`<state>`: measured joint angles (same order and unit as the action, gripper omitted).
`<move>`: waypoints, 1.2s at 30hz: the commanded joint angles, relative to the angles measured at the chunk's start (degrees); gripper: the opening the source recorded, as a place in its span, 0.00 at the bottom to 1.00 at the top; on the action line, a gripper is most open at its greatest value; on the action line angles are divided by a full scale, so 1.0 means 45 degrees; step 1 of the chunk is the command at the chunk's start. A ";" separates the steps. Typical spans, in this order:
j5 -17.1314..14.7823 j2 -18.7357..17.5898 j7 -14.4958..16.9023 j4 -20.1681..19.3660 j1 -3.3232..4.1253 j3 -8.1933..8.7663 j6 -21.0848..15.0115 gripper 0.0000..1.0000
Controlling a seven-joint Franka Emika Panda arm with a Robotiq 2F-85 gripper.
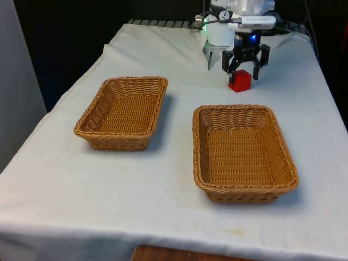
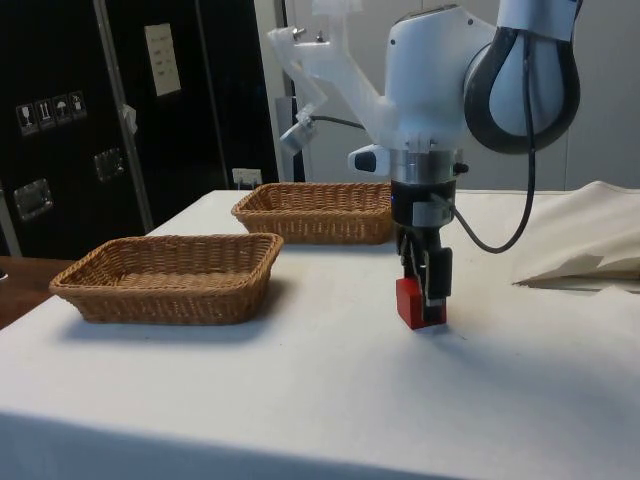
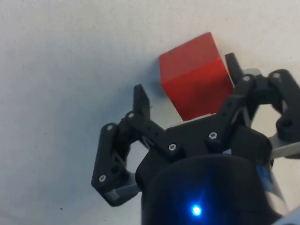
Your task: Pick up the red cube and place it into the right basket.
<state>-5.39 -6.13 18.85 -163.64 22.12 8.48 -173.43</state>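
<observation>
Your gripper [image 1: 245, 69] hangs jaws wide over the red cube [image 1: 240, 80], upper right of the front frame on the cloth. It looks light, rigid, smooth: pinch two opposite flat faces squarely.

My arm reaches out from the bench's far end, wrist turned straight down, so my claw [image 1: 245, 69] hangs low near that far edge, just above the bench [image 1: 163, 206]. My fingers [image 3: 141, 101] are spread wide apart, tips pointing down, gripping nothing.
</observation>
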 commanded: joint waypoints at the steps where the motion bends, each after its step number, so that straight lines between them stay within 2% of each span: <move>1: 0.0000 0.0000 0.0013 -0.0013 0.0000 0.0000 -0.0013 0.63; 4: 0.0000 0.0000 0.0000 -0.0013 0.0000 0.0000 0.0000 0.29; 5: 0.0000 0.0000 0.0000 -0.0013 0.0000 0.0000 0.0000 0.09; 6: 0.0000 0.0000 0.0000 -0.0013 0.0000 0.0000 0.0000 0.01; 15: 0.0064 0.0076 -0.0038 0.0038 -0.0013 0.0076 0.0127 0.03; 16: 0.0000 0.0013 0.0000 0.0013 -0.0013 0.0000 0.0013 0.03; 21: 0.0318 0.0535 -0.0242 0.0293 -0.0102 0.0293 0.0688 0.03; 23: 0.0382 0.0713 -0.0267 0.0407 -0.0178 0.0306 0.0955 0.03; 24: 0.0000 0.0738 -0.0064 0.0357 -0.0153 0.0127 0.0866 0.03; 25: 0.0407 0.0815 -0.0280 0.0458 -0.0216 0.0318 0.1095 0.03; 31: 0.0522 0.1502 -0.0293 0.0942 -0.0407 0.0407 0.2177 0.03; 32: 0.0064 0.1668 -0.0038 0.0866 -0.0280 0.0331 0.2177 0.03; 33: 0.0522 0.1579 -0.0280 0.1019 -0.0420 0.0420 0.2317 0.03; 36: 0.0547 0.1744 -0.0242 0.1286 -0.0471 0.0509 0.2725 0.03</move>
<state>-4.98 2.23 18.91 -157.96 20.51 10.54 -161.00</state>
